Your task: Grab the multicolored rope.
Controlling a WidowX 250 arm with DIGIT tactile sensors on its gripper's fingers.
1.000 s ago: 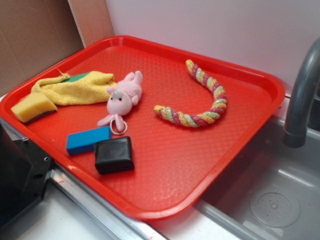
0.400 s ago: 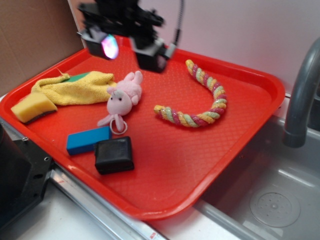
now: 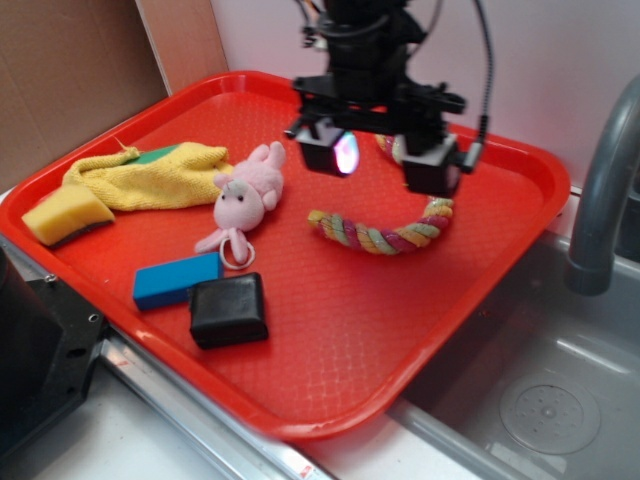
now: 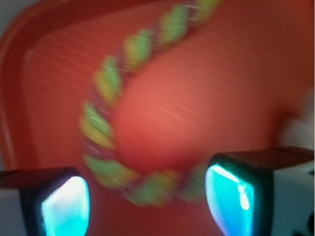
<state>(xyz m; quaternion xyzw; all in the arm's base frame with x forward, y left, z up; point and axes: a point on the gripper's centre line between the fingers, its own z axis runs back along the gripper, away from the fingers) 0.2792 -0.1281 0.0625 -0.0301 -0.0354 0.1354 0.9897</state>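
The multicolored rope (image 3: 375,238) lies curved on the red tray (image 3: 330,330), right of centre; its upper part is hidden behind my arm. My gripper (image 3: 380,163) hangs open above the rope's bend, clear of the tray. In the wrist view the rope (image 4: 106,132) is blurred and arcs from top right down between my two glowing fingers; the gripper (image 4: 147,201) is wide open with nothing held.
A pink plush (image 3: 245,195), a yellow towel (image 3: 145,175), a yellow sponge (image 3: 62,218), a blue block (image 3: 175,278) and a black block (image 3: 228,310) lie on the tray's left half. A grey faucet (image 3: 605,190) and sink (image 3: 540,400) stand at the right.
The arm has come into view from the upper left and moved right and down over the rope. The objects on the tray have not moved.
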